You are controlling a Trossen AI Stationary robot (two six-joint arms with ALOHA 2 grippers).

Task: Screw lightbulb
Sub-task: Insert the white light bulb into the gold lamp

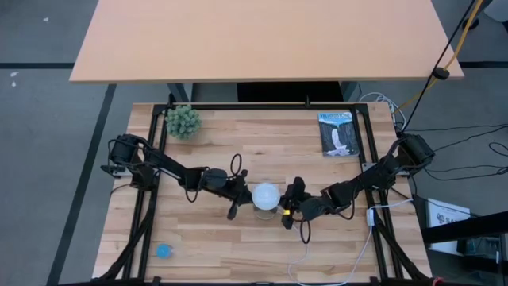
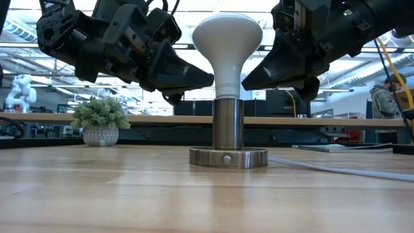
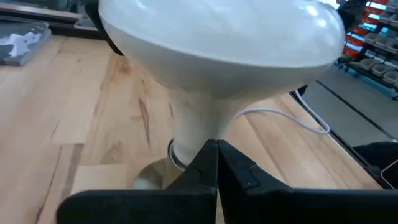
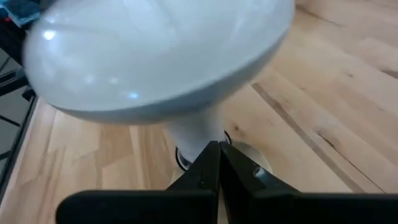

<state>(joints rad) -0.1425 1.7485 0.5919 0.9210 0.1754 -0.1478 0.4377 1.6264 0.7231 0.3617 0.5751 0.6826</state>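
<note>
The white frosted lightbulb (image 1: 265,195) (image 2: 228,39) stands upright, its narrow lower end in a silvery socket post (image 2: 228,126) on a round base disc (image 2: 228,157) at the table's middle. My left gripper (image 2: 208,79) (image 3: 217,146) is shut, its tips at the bulb's neck from the left. My right gripper (image 2: 246,84) (image 4: 217,146) is shut too, its tips at the neck from the right. The screw base is hidden inside the post. My left gripper touches the bulb's neck (image 3: 198,124) below the globe with the tips of its shut fingers. It comes nearly level from the table's left, slanting a little down. The bulb stays upright in the socket post. My right gripper meets the opposite side of the neck (image 4: 191,134) with the tips of its shut fingers. It comes from the table's right, slanting down. Nothing is pinched between the fingers.
A small potted plant (image 1: 182,121) stands at the far left, a booklet (image 1: 340,133) lies at the far right, and a blue object (image 1: 163,251) lies near the front left. The socket's white cord (image 2: 336,169) runs off toward the right front. A person (image 2: 387,97) stands in the room beyond.
</note>
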